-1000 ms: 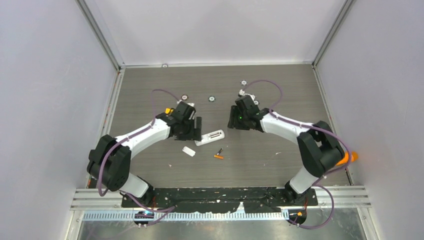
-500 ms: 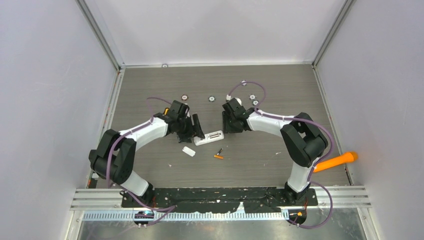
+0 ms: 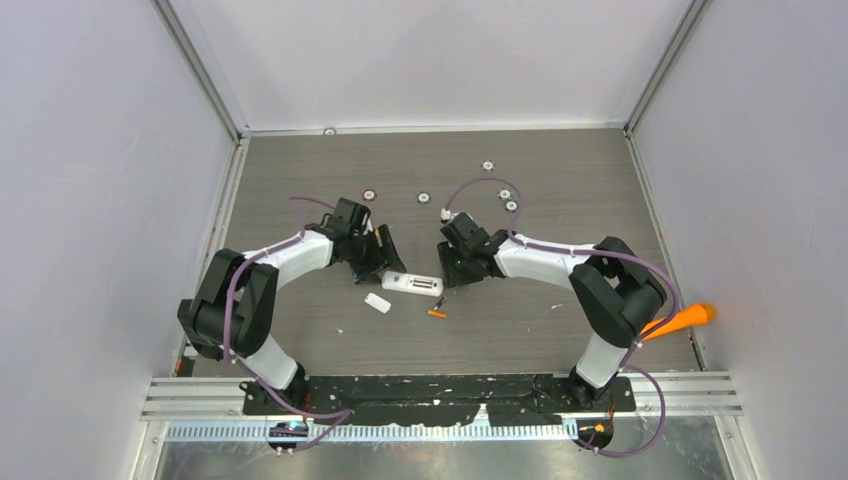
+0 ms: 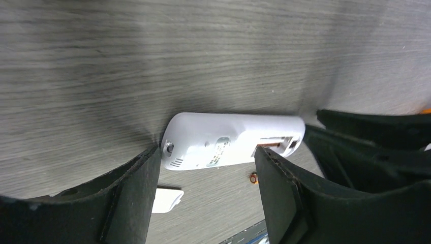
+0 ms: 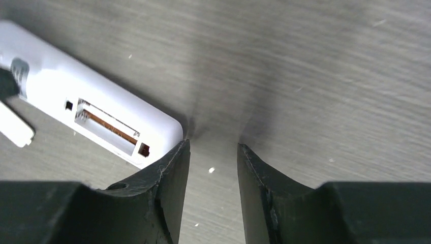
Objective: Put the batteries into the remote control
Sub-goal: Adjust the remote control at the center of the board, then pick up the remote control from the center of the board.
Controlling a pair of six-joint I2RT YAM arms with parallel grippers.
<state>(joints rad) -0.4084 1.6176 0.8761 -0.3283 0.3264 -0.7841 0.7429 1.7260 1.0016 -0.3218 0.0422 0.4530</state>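
Observation:
The white remote control lies flat on the table, back up, its battery compartment open. My left gripper is open at the remote's left end. In the left wrist view the remote lies just past my gripper, touching the fingers. My right gripper is at the remote's right end. Its jaws stand a little apart with nothing between, the left finger against the remote's corner. The orange battery and dark battery lie just in front of the remote.
A small white tab lies left of the batteries; it also shows in the left wrist view. A big orange stick lies at the table's right edge. Small round discs lie farther back.
The remote has turned from slanted to level and shifted a little toward the front. My right gripper has moved left and nearer, up to the remote's right end. My left gripper has turned slightly.

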